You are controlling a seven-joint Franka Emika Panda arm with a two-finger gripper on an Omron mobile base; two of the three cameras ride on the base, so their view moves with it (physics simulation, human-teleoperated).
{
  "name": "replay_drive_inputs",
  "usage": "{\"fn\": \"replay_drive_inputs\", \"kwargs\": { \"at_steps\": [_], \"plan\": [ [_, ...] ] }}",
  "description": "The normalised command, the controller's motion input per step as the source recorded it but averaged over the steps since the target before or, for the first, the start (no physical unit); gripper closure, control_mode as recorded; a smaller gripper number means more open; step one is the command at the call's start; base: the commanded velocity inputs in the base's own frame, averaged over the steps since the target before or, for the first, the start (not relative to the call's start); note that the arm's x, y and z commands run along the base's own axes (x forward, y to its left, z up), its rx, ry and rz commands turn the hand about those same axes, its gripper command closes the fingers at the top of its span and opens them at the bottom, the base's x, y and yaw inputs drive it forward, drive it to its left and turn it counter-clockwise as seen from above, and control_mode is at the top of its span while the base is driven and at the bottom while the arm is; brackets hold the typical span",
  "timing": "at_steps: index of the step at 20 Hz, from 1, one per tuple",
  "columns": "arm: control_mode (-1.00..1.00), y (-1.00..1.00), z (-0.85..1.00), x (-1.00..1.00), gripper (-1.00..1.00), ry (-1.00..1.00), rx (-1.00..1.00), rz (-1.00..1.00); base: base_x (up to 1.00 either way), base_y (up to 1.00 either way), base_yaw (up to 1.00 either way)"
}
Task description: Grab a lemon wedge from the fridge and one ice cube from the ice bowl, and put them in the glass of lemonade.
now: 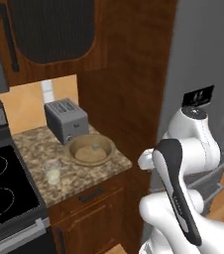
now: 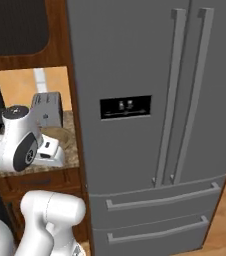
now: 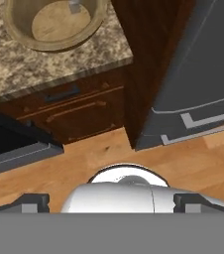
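— How many things on the counter (image 1: 91,171)?
— Three: one toaster (image 1: 66,119), one ice bowl (image 1: 90,150), one glass of lemonade (image 1: 53,172). Fridge (image 2: 150,100): two doors, two drawers, shut.
— The gripper?
— Tips barely show; spread wide

No legible text; fridge (image 2: 155,125) dispenser panel (image 2: 125,107) markings too small.

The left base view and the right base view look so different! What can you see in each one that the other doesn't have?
The left base view alone has the glass of lemonade, the black stove top and the ice bowl's pale inside. The right base view alone has the fridge's whole closed front: two long handles and both bottom drawers. Both share the toaster, the speckled counter, the black dispenser panel and the white arm.
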Motion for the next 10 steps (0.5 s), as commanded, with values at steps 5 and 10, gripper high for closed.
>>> {"fn": "replay_drive_inputs", "kwargs": {
  "at_steps": [5, 10],
  "plan": [
    [1.0, 0.0, 0.0, 0.0, -1.0, 0.0, 0.0, 0.0, -0.03, -1.0, -0.1],
    [1.0, 0.0, 0.0, 0.0, -1.0, 0.0, 0.0, 0.0, -0.1, -0.98, 0.02]
  ]
}}
